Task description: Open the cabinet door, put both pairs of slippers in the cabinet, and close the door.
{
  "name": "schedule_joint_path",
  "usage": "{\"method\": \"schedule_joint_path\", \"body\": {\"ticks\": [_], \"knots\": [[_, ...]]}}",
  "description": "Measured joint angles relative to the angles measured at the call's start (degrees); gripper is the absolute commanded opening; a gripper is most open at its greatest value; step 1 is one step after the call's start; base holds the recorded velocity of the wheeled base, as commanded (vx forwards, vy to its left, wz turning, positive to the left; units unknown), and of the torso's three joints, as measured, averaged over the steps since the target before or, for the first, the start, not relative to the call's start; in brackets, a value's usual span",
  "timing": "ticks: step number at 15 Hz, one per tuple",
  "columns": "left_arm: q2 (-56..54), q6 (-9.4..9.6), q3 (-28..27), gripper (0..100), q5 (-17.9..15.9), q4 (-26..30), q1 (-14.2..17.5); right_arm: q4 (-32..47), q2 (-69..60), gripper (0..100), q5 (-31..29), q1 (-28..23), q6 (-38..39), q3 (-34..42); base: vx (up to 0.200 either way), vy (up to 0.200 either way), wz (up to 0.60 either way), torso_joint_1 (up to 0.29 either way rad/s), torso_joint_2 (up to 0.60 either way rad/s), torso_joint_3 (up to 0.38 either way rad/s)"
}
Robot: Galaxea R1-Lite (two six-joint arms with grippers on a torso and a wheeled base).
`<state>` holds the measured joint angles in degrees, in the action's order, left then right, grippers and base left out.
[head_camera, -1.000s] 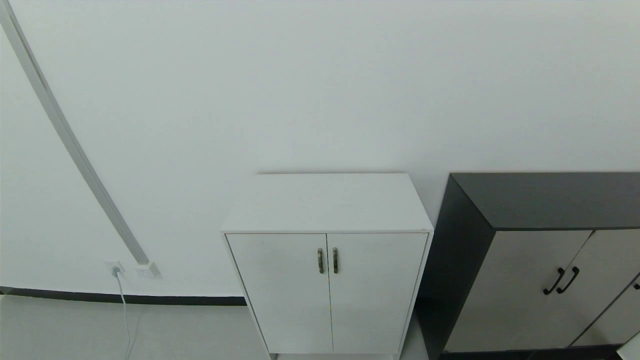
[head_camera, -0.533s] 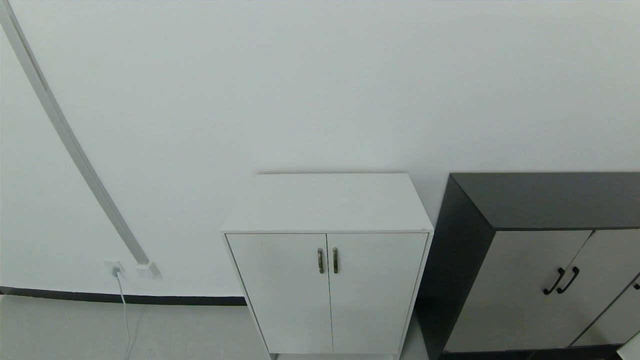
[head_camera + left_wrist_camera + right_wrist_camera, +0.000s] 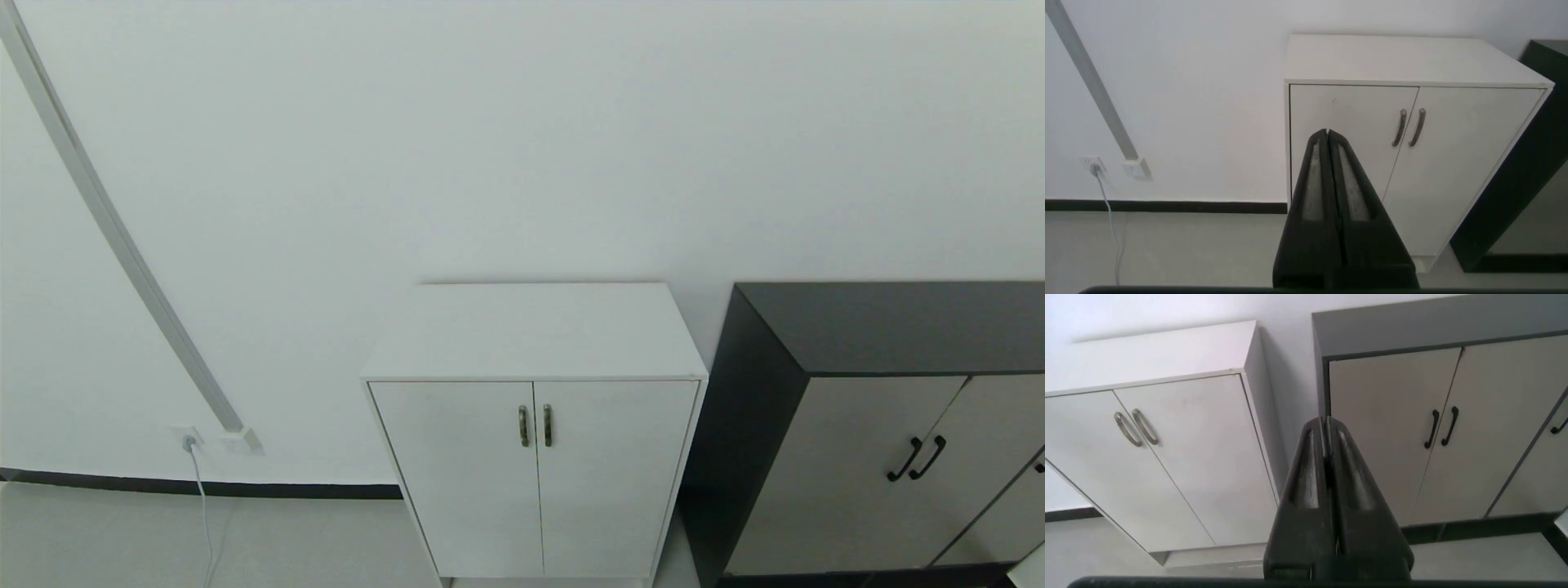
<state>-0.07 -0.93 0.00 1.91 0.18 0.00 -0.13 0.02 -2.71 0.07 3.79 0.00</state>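
Observation:
A white two-door cabinet (image 3: pixel 535 457) stands against the wall with both doors closed and a pair of metal handles (image 3: pixel 535 425) at the middle seam. The left wrist view has the same cabinet (image 3: pixel 1372 155) some way off beyond my left gripper (image 3: pixel 1327 135), whose fingers are shut together with nothing in them. My right gripper (image 3: pixel 1325 423) is shut and empty too, held back from the white cabinet (image 3: pixel 1167 449).
A dark cabinet (image 3: pixel 882 425) with grey doors and black handles (image 3: pixel 918 457) stands right beside the white one. A wall socket with a cable (image 3: pixel 189 445) and a slanted wall duct (image 3: pixel 106 220) are on the left. Bare floor (image 3: pixel 204 539) lies left of the white cabinet.

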Motion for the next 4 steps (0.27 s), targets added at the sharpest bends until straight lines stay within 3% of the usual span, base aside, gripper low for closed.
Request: {"method": "schedule_joint_path", "body": {"ticks": [4], "knots": [[0.0, -0.02, 0.0, 0, 0.0, 0.0, 0.0, 0.0, 0.0, 0, 0.0, 0.0, 0.0, 0.0, 0.000, 0.000, 0.00, 0.000, 0.00, 0.000]]}}
